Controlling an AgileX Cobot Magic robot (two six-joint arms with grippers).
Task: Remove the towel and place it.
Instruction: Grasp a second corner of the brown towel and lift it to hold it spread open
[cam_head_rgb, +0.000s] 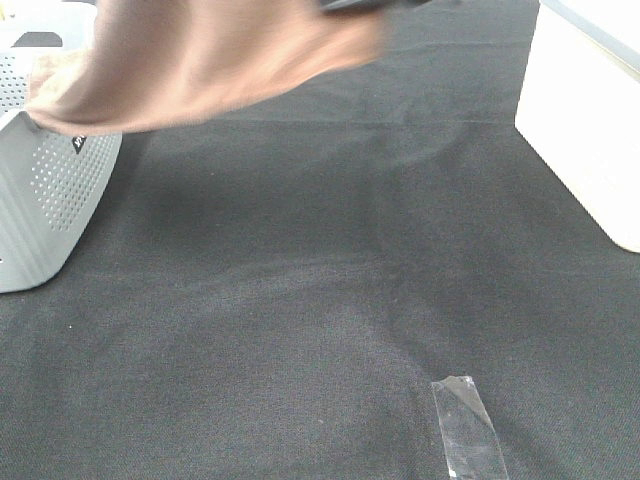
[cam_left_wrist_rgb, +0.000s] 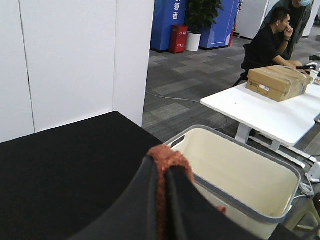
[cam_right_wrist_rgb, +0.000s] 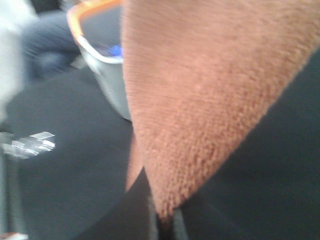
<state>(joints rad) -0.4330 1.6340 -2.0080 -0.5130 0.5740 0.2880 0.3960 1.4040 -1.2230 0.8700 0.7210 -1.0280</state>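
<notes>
The brown terry towel (cam_head_rgb: 200, 60) hangs blurred in the air across the top of the exterior high view, from above the grey perforated basket (cam_head_rgb: 50, 190) towards the middle. In the left wrist view my left gripper (cam_left_wrist_rgb: 161, 172) is shut, with a tuft of the towel (cam_left_wrist_rgb: 169, 156) pinched between its black fingers. The right wrist view shows the towel (cam_right_wrist_rgb: 210, 90) spreading wide from my right gripper (cam_right_wrist_rgb: 162, 220), which is shut on its edge. Both arms are almost wholly outside the exterior high view.
A cream bin with a grey rim (cam_left_wrist_rgb: 240, 165) stands past the black table's edge; a cream box (cam_head_rgb: 590, 120) sits at the right. A strip of clear tape (cam_head_rgb: 468, 425) lies on the black cloth near the front. The basket (cam_right_wrist_rgb: 107, 75) holds something blue.
</notes>
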